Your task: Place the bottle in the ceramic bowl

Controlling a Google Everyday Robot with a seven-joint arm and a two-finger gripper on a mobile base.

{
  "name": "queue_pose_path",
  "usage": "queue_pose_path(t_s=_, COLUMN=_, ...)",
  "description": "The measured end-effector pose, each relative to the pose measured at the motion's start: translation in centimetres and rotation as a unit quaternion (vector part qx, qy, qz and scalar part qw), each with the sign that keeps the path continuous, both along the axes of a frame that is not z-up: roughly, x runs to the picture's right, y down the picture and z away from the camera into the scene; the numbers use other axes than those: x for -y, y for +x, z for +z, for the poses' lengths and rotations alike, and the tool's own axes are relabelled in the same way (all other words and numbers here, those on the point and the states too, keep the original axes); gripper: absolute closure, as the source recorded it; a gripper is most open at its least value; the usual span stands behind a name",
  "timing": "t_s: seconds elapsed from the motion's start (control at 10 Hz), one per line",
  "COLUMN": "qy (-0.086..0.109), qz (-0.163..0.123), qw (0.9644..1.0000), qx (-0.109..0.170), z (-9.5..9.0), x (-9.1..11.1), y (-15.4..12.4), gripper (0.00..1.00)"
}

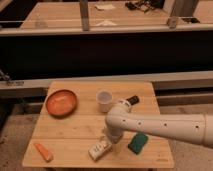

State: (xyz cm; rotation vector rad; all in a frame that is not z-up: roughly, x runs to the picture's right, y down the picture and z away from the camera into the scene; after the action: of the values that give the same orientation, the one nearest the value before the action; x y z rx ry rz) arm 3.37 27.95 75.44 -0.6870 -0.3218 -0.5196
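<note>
The bottle (99, 149) is whitish with a pale label and lies on its side near the front edge of the wooden table (75, 131). The orange-brown ceramic bowl (61, 102) sits at the table's back left and holds nothing. My gripper (111, 139) hangs from the white arm that reaches in from the right. It is right above the bottle's right end, and the wrist hides that end of the bottle.
A white translucent cup (104, 100) stands at the back middle, with a dark object (132, 100) to its right. A green sponge (137, 143) lies right of the bottle. An orange carrot (43, 152) lies at the front left corner.
</note>
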Motion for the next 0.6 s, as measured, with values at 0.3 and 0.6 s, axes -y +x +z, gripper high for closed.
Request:
queue_pose_path(t_s=0.3, qy=-0.001, qz=-0.009, qw=1.0, qx=0.004, z=0.34, x=-0.63, y=-0.43, gripper=0.31)
queue_pose_path(t_s=0.6, qy=-0.001, qz=-0.015, qw=0.9999, qx=0.005, z=0.44, x=-1.03, y=-0.7, gripper=0.35)
